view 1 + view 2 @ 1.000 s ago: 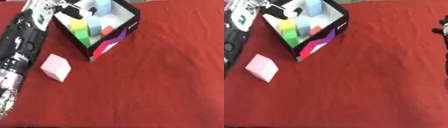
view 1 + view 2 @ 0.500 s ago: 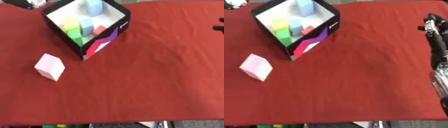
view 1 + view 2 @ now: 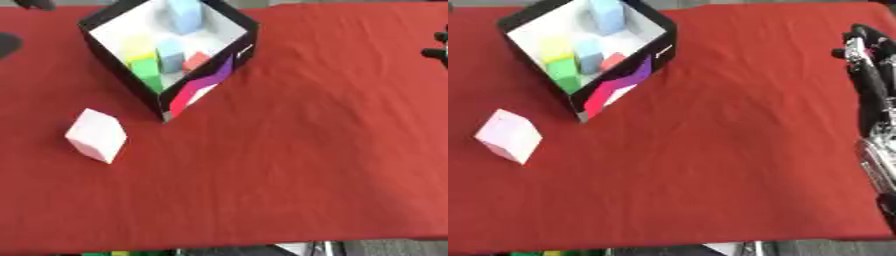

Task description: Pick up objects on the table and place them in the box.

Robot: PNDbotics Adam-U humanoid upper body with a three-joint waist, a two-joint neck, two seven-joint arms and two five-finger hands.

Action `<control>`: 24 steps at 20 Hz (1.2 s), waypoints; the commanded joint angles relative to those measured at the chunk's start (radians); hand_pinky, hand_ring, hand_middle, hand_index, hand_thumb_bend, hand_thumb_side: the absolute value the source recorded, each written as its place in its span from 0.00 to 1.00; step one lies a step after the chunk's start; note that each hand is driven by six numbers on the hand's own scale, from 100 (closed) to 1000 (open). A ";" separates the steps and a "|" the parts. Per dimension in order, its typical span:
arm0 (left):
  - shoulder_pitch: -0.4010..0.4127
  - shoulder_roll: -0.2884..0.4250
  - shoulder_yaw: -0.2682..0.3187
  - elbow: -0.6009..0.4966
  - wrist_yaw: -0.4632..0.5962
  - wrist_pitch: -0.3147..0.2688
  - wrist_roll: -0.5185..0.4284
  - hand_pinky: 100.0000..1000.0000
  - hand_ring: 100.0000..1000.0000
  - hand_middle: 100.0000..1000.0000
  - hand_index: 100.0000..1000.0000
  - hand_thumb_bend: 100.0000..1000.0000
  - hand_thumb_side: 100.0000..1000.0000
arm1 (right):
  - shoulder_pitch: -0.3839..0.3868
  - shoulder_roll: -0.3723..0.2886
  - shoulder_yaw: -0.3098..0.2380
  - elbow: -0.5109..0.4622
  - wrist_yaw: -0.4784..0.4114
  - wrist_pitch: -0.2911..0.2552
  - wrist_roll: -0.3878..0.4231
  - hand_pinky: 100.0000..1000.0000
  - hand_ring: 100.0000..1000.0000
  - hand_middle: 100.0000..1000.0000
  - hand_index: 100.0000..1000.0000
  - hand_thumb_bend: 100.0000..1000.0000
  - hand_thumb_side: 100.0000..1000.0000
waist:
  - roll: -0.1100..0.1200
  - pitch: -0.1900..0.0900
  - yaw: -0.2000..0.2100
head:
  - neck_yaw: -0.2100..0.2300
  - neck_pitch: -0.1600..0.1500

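A black box (image 3: 206, 82) with a white inside and a pink-and-purple stripe stands at the upper left. In it lie a green block (image 3: 147, 75), a yellow one (image 3: 137, 47), a red one (image 3: 196, 60) and two pale blue ones (image 3: 171, 57). A pale pink cube (image 3: 96, 135) rests on the red cloth, below and left of the box. My right hand (image 3: 857, 42) shows at the right edge, far from both. A dark blurred bit of my left hand (image 3: 33, 3) sits at the top left corner, beside the box.
The red cloth (image 3: 297, 150) covers the table; its front edge runs along the bottom of the views. My right forearm (image 3: 877, 130) lies down the right edge in the right eye view. Another dark blur (image 3: 7, 45) marks the left edge.
My left arm has drawn back from the left side of the table toward the top left corner. My right arm has stayed along the right edge. The camera has shifted.
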 commanded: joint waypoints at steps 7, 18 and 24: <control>0.093 0.115 0.045 -0.067 -0.057 -0.040 -0.116 0.81 0.84 0.81 0.89 0.21 1.00 | -0.006 -0.027 -0.010 -0.018 0.009 0.007 -0.003 1.00 0.70 0.74 0.80 0.00 0.51 | 0.000 -0.011 -0.003 | 0.022 -0.016; 0.135 0.124 0.008 -0.060 -0.064 -0.014 -0.033 0.80 0.83 0.78 0.90 0.22 0.88 | -0.008 -0.023 -0.006 -0.011 0.009 0.013 -0.005 1.00 0.70 0.74 0.80 0.00 0.51 | 0.003 -0.004 -0.007 | 0.019 -0.009; 0.108 0.120 -0.044 -0.113 -0.089 0.027 0.078 0.80 0.83 0.78 0.90 0.36 0.60 | -0.009 -0.019 0.002 -0.008 0.012 0.018 0.000 1.00 0.70 0.74 0.80 0.00 0.51 | 0.002 -0.005 -0.010 | 0.024 -0.008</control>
